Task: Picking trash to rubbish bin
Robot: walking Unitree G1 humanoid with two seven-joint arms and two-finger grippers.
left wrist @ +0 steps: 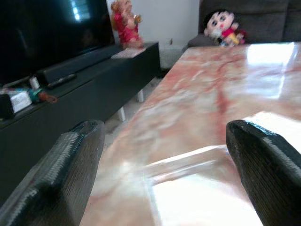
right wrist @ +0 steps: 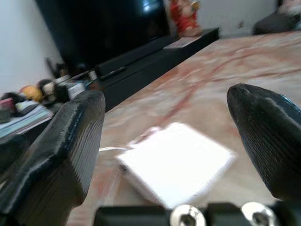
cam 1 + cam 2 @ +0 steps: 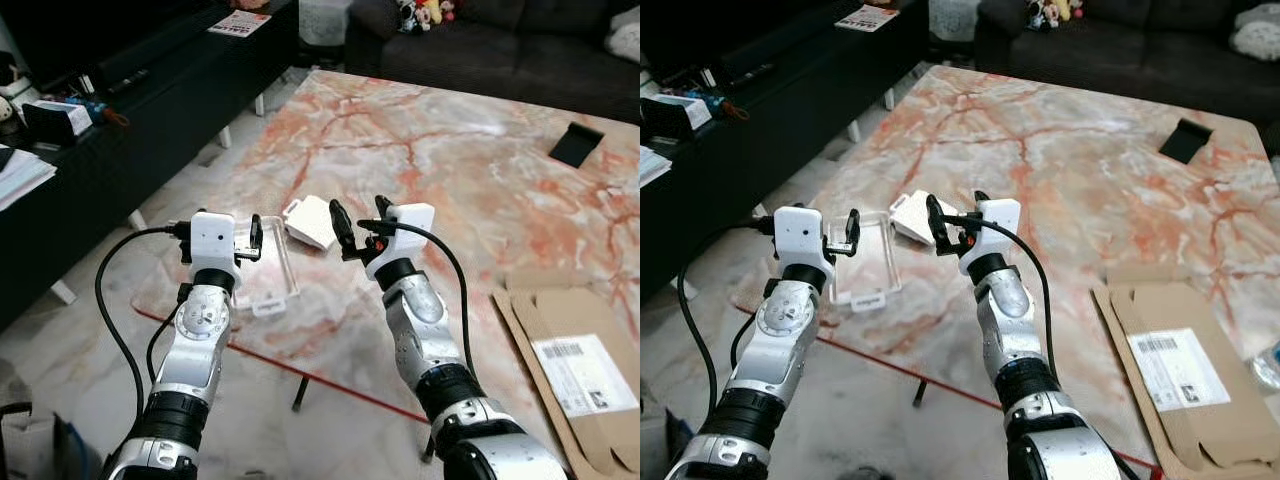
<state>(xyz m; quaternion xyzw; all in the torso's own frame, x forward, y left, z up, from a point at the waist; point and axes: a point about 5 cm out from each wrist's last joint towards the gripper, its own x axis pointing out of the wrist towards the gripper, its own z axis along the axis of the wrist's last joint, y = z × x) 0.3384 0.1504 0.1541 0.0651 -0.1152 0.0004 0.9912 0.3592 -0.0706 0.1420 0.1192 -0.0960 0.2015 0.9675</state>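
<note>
Right gripper (image 3: 352,232) jaws spread, hovering near white box (image 3: 310,221); left gripper (image 3: 250,240) spread over clear tray (image 3: 268,272). Centre box before closing; probably light.

a flattened cardboard box (image 3: 578,372) with a white label lay on the marble table (image 3: 470,160), well off to the right gripper's right. a black phone (image 3: 576,143) sat far beyond it. plush toys (image 3: 425,12) crowded the dark sofa (image 3: 520,40).

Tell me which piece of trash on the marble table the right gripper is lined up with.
The white folded packet, just ahead of the open right gripper; the clear plastic tray lies by the left gripper.
</note>
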